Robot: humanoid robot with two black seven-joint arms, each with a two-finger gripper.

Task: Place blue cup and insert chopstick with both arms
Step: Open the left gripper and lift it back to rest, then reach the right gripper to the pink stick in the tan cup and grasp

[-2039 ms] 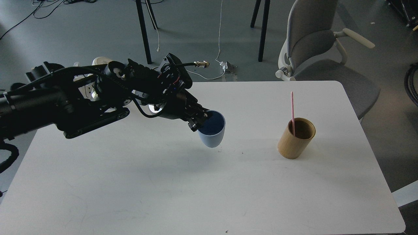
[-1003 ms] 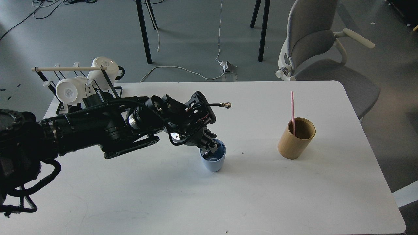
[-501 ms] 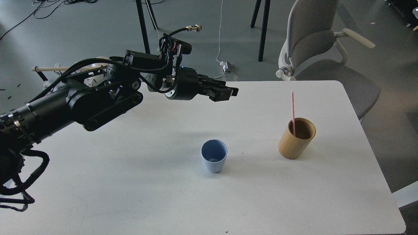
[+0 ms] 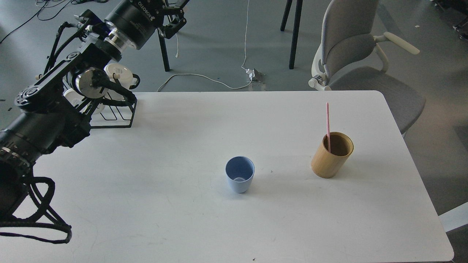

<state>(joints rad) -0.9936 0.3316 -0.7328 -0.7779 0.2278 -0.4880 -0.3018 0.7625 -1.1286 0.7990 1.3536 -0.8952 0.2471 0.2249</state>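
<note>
place: lab/office | cues — grey floor (image 4: 219, 40), loose cables (image 4: 204, 77), office chair (image 4: 358, 54), white table (image 4: 182, 219)

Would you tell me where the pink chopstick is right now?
In the head view the pink chopstick stands in the tan bamboo cylinder on the table's right side, right of the blue cup.

Black jointed left arm (image 4: 55, 106), silver rings, looping black cables.

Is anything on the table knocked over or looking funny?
Nothing is knocked over or spilled. The blue cup stands upright and empty on the table. The pink chopstick stands inside the bamboo holder, not in the cup.
</note>
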